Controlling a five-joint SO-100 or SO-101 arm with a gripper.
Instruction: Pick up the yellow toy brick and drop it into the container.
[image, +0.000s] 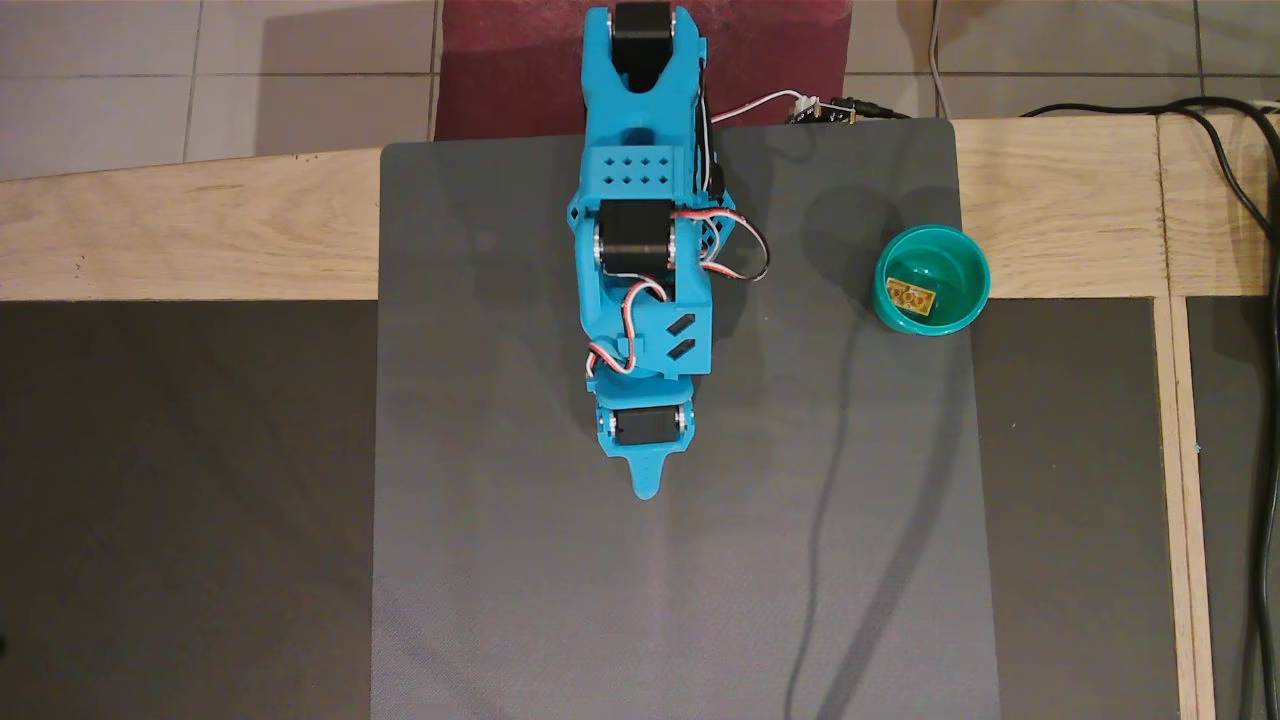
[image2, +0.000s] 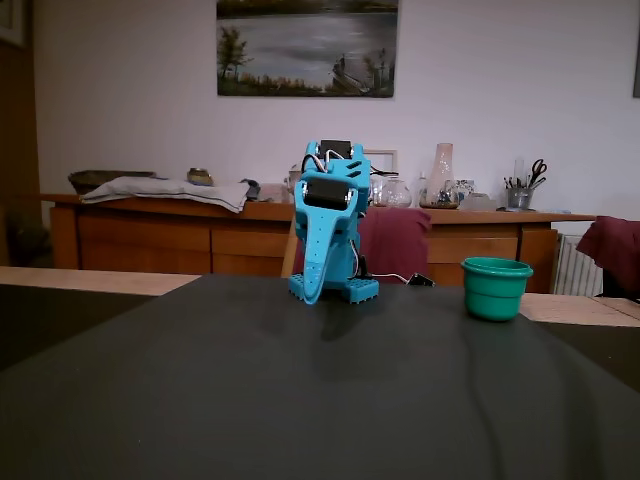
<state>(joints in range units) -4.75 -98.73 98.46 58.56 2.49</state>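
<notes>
The yellow toy brick lies inside the teal-green container, which stands at the right edge of the grey mat. In the fixed view only the container shows; the brick is hidden inside it. My blue arm is folded over the mat's upper middle, well left of the container. My gripper points down at the mat with its jaws together and holds nothing. In the fixed view the gripper tapers to a closed tip just above the mat.
A grey mat covers the middle of the wooden table. Black cables run along the right side. A dark red cloth lies behind the arm's base.
</notes>
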